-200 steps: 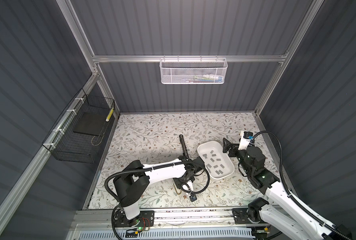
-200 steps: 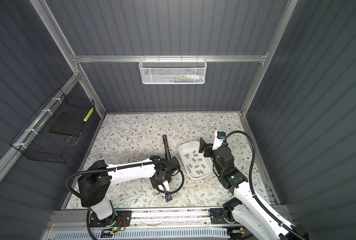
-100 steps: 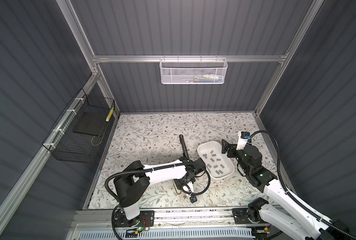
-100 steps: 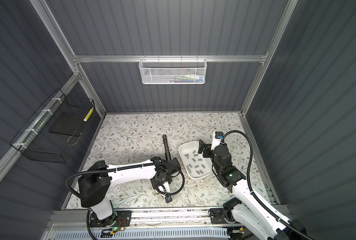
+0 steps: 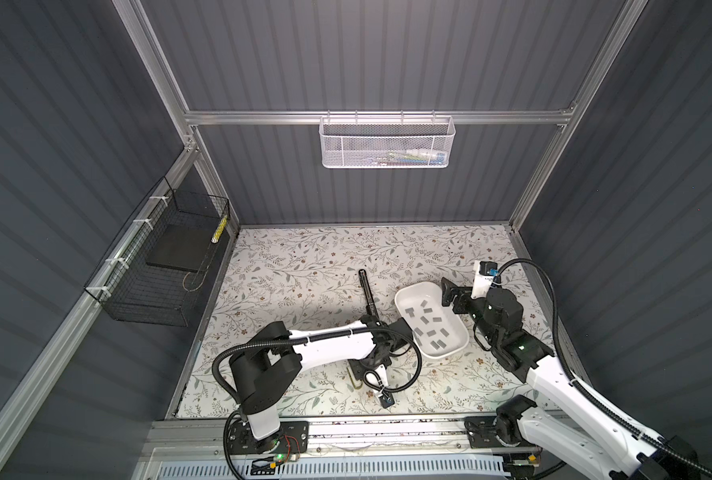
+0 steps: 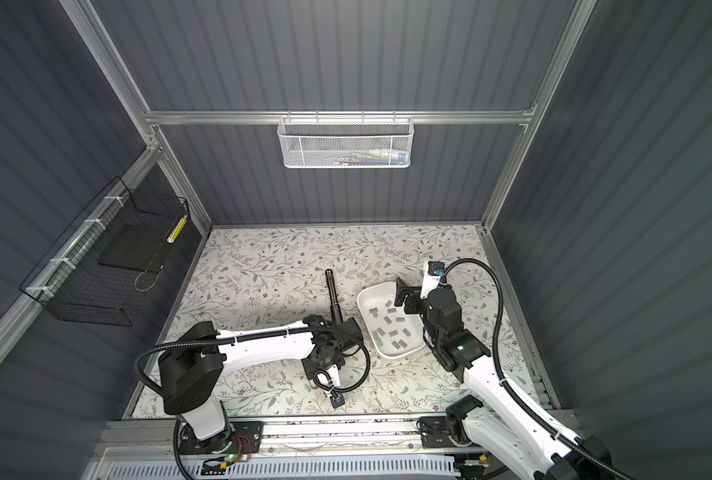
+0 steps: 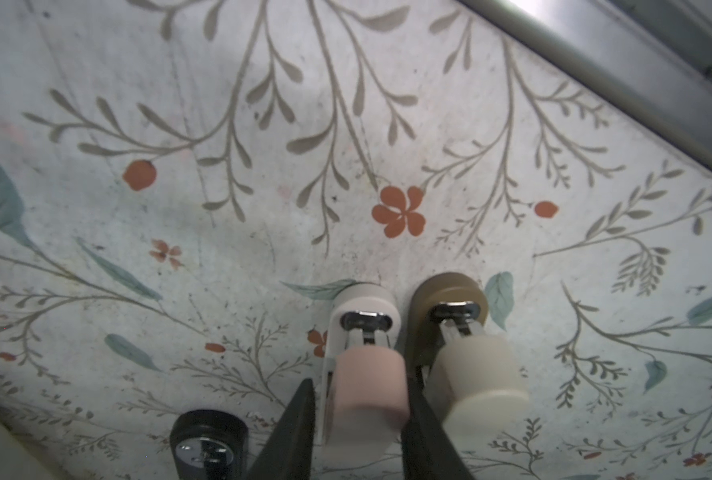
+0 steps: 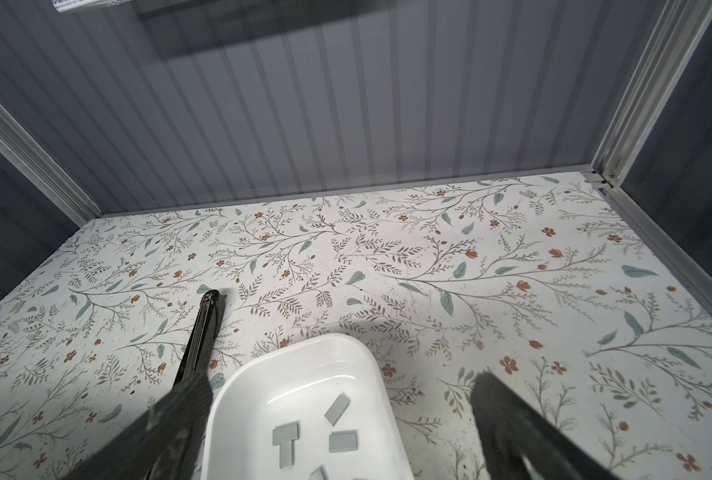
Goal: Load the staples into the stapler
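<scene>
**Loading set-up, no strip yet picked.** Your right tool (image 5: pixel 450 296) hangs with jaws spread wide over the far rim of the white tray (image 5: pixel 412 293), likely readied to pinch one strip. The staples (image 5: pixel 431 332) lie loose inside the tray, corralled by its walls. The black stapler (image 5: pixel 367 291) lies lengthwise on the tabletop (image 5: pixel 304 266) just beside the tray, plausibly for a short carry. Your left tool (image 7: pixel 360 390) closely flanks a pale pink-and-white piece (image 7: pixel 364 301); you cannot tell whether it clamps. No brand, label or writing is legible.
</scene>
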You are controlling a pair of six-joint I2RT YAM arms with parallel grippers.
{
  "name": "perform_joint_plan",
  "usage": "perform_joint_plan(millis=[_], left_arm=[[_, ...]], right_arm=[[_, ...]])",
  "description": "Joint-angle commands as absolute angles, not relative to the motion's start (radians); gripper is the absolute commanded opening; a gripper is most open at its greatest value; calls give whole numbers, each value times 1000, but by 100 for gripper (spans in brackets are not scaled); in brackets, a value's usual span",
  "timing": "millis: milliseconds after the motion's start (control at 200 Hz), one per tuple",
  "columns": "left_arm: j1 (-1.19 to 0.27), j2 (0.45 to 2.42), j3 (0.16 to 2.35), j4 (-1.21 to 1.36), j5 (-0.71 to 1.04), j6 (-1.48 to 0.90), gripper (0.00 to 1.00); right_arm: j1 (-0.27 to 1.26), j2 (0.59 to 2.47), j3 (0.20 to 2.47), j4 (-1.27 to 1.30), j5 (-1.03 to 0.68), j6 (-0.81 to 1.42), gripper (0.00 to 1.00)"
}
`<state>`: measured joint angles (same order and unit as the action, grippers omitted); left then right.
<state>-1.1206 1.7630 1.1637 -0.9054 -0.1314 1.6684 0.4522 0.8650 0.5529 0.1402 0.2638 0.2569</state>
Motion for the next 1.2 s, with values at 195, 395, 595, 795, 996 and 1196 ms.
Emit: perform_joint_plan(millis=[195, 395, 595, 795, 996, 1196], left_arm=[[-1127, 1792, 1182, -958, -135, 1683, 17], [-1127, 1751, 1240, -960, -109, 1631, 0], [-1127, 1711, 1491, -914, -112, 1304, 0], [-1127, 1696, 1707, -839, -198, 887, 0], [-1073, 1590, 1686, -631, -224, 351, 0], [-991, 1330, 1212, -130, -100, 77, 0]], right_arm=[[451, 827, 555, 158, 258, 256, 99], [450, 770, 518, 191, 316, 255, 99], [449, 791, 540, 187, 354, 297, 99], [448, 763, 548, 182, 327, 343, 99], [446, 751, 556, 128, 336, 386, 99], [446, 818, 591, 103, 228, 387, 99]])
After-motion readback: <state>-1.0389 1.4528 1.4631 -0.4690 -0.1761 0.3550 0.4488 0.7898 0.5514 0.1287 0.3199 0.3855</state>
